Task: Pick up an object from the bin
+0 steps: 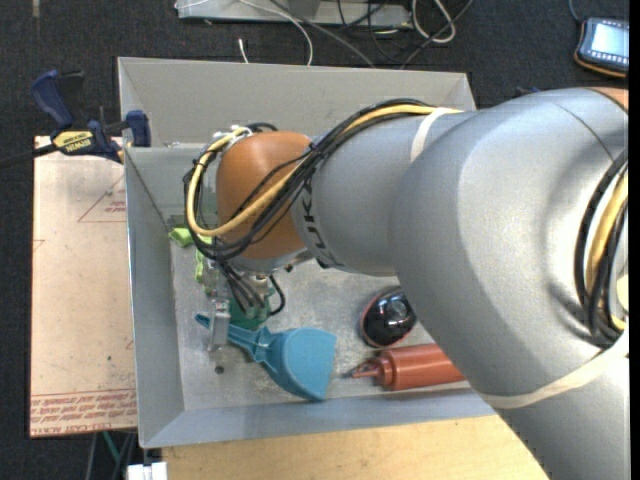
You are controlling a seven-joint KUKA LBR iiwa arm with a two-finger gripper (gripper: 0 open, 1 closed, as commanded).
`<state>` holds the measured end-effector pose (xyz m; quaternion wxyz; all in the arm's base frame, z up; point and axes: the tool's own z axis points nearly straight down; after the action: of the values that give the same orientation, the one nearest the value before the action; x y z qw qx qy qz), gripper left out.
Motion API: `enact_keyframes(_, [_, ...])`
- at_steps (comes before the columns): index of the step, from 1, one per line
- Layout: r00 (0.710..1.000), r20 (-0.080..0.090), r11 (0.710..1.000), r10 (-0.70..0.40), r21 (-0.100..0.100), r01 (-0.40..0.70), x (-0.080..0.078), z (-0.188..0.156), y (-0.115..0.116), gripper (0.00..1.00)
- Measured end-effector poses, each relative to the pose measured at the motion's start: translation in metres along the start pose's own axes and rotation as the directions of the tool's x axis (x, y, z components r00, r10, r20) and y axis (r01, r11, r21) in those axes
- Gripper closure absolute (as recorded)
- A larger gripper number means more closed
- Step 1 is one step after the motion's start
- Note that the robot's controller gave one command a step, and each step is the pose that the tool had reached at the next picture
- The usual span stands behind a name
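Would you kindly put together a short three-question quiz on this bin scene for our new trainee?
1. Multiple choice: along which wall of the grey metal bin does the reddish-brown plastic squeeze bottle lie, as the camera sees it? A) the far wall B) the near wall C) the left wall
2. True or false: the round black-and-red object lies to the left of the pincer in the camera view.
3. Fill in: the plastic scoop with a handle, lying just right of the pincer, is coloured ____.

Key: 1 B. 2 False: it lies to the pincer's right in the view. 3 blue.
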<state>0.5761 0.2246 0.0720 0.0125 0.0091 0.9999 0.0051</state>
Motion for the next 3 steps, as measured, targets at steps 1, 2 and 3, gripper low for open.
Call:
enact_keyframes(1, [0.998, -0.026, 0.998, -0.061, 0.003, 0.061, 0.094, -0.001, -0.047, 1.00])
enact_keyframes(2, [0.998, -0.026, 0.998, -0.061, 0.002, 0.061, 0.094, -0.001, -0.047, 1.00])
enact_keyframes(3, [0.998, -0.030, 0.998, -0.060, 0.003, 0.060, 0.095, -0.016, -0.047, 1.00])
